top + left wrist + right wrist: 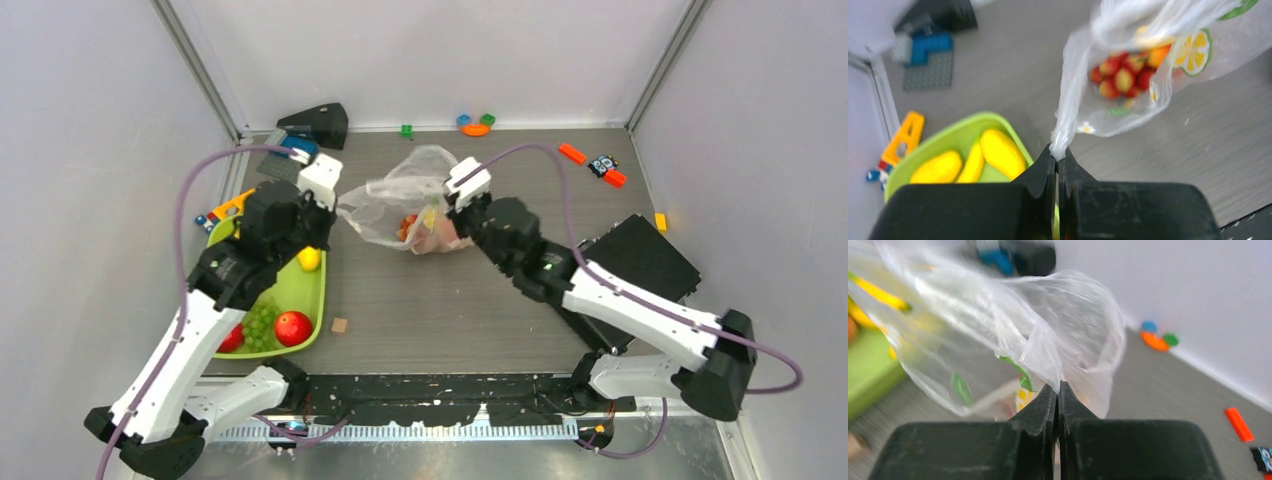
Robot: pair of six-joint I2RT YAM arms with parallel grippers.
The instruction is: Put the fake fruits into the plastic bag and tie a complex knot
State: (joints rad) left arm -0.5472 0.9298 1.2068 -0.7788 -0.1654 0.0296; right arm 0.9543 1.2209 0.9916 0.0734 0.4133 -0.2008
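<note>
Robot lab test cell. Grey table [480, 300] boxed by blank white panels [90, 120] on left, far and right sides, aluminium posts [200, 70] at table's far corners. Two white-and-black arms [640, 310] bolted to black drilled rail [440, 385] at table's near edge, purple cables [182, 225] looping off them. Props on table: toy bricks [476, 124] at far edge, tray [310, 290] of fake fruits [292, 327] at left edge.
</note>
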